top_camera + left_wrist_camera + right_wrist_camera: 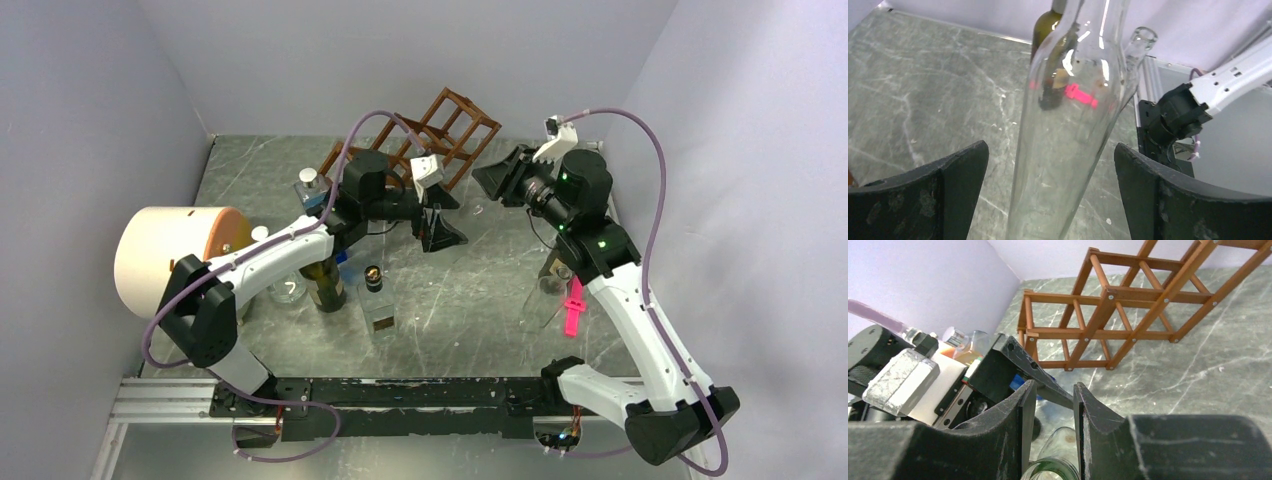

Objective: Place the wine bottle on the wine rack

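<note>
One wine bottle point(1063, 150) of clear glass is located between the two fingers point(943, 190) of the left gripper point(441, 215), over the middle of the table point(480, 300). The left jaws are spread wide. One finger is separated from the glass by a plain gap and the other is just beside it, so nothing is grasped. The bottle's base is cut off by the frame. One wine rack point(440, 135) of reddish-brown wood is set at the middle of the far edge, apart from the bottle. The right gripper point(1053, 390) is positioned near the left one, with its two fingers drawn almost together. One clear glass rim point(1050, 467) is seen beneath them; whether it is pinched cannot be determined. At least five further bottles are counted in the top view: one dark bottle point(325, 285) and one square clear bottle point(378, 308) toward the near-left corner, one silver-capped bottle point(310, 188) toward the left edge, and one clear bottle and one dark bottle toward the right edge, with one pink tag point(573, 305) beside them. One cream cylinder point(165, 260) is placed at the left edge.
</note>
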Available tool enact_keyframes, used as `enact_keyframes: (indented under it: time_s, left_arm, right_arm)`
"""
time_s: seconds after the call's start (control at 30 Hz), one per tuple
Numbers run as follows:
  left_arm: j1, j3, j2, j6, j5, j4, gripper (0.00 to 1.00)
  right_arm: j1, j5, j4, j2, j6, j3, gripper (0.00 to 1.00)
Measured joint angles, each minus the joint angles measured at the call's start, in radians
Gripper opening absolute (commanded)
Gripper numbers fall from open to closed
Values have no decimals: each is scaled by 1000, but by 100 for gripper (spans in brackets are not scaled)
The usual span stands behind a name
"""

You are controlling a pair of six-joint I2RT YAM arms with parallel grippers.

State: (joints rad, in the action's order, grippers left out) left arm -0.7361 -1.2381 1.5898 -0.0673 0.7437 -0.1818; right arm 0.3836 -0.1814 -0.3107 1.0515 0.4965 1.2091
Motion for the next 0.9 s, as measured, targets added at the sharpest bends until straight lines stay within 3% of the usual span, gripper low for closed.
enact_keyframes:
  time_s: [0.23, 0.37, 0.47, 0.5, 0.53, 0.57, 0.63, 0.7, 0.77, 0.9]
  left_arm:
    - [0, 2, 21, 0, 104, -41, 96]
    - [0, 2, 42, 1, 134, -46, 85]
    - [0, 14, 45, -2, 153, -67, 58]
    - [0, 19, 45, -4, 155, -77, 40]
    - [0, 24, 44, 2, 161, -91, 13]
    - [0, 26, 44, 15, 165, -102, 8]
    - [-5, 31, 40, 38, 174, -113, 7]
    - [-5, 31, 40, 64, 174, -110, 7]
    - [-5, 31, 37, 108, 169, -92, 7]
    - [-5, 22, 18, 248, 131, -19, 7]
  right_arm:
    - [0, -51, 31, -4, 13, 8, 0]
    - [0, -77, 49, -11, 22, 8, 0]
    - [0, -93, 68, -21, 26, 8, 0]
    - [0, -95, 74, -23, 25, 7, 0]
    - [0, -95, 76, -24, 24, 7, 3]
    - [-3, -90, 80, -26, 26, 7, 19]
    - [-5, -90, 80, -26, 27, 8, 52]
    - [-4, -93, 56, -28, 18, 19, 71]
    - [-1, -82, 11, -27, -5, 56, 83]
    - [-1, -32, -102, -24, -84, 171, 86]
